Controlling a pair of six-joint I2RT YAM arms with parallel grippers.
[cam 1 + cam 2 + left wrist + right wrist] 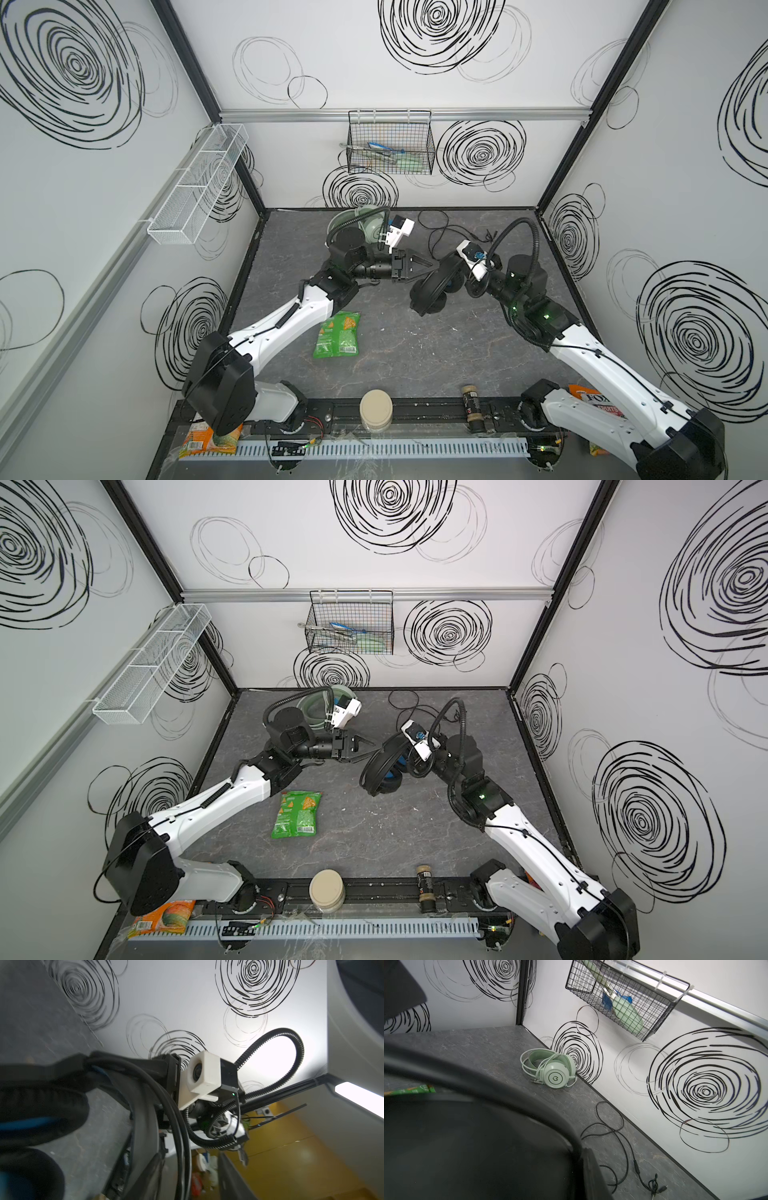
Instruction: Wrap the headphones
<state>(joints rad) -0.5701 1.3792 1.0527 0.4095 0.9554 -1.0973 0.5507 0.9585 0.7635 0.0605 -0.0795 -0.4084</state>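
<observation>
The black headphones [430, 293] hang above the middle of the table, blue lining showing inside the ear cups. My right gripper [397, 752] is shut on their headband; in the right wrist view the headband [492, 1088] fills the frame against one finger [593, 1172]. My left gripper [374, 748] stands open just left of the headband, with the headband's two thin black hoops [182, 1167] running between its fingers. The black cable [618, 1136] trails loose on the table behind. The mint-green headphones [556, 1076] lie at the back, cable coiled on them, partly hidden by my left arm in both top views.
A green snack bag [337, 334] lies on the table in front of my left arm. A round beige tub [376, 409] and a small jar [471, 405] sit on the front rail. A black wire basket [390, 143] hangs on the back wall, a white mesh basket [199, 183] on the left wall.
</observation>
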